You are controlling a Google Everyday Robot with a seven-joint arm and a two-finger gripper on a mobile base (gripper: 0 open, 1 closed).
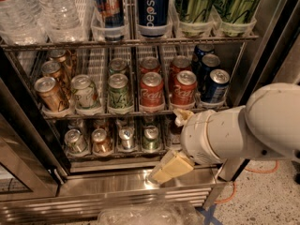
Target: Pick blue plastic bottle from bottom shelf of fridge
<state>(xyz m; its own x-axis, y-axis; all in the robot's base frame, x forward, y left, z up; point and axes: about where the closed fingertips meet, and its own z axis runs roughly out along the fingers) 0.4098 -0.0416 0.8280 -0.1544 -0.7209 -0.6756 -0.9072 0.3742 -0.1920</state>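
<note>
The fridge [140,184] stands open in front of me. Its bottom shelf [117,154] holds a row of small cans. At the row's right end is the blue plastic bottle [174,131], dark with a white cap, mostly hidden by my arm. My gripper [177,142] is at the shelf's right end, right in front of the bottle. It is open, with one pale finger [183,114] up by the cap and the other finger [171,167] low over the steel sill. I cannot tell whether it touches the bottle.
The rack above holds red Coca-Cola cans [151,92], green cans [118,92] and blue cans [214,86]. The top rack holds a Pepsi can [152,8] and water bottles [56,8]. The door frame [28,125] is at the left. A clear plastic wrap [150,214] lies on the floor.
</note>
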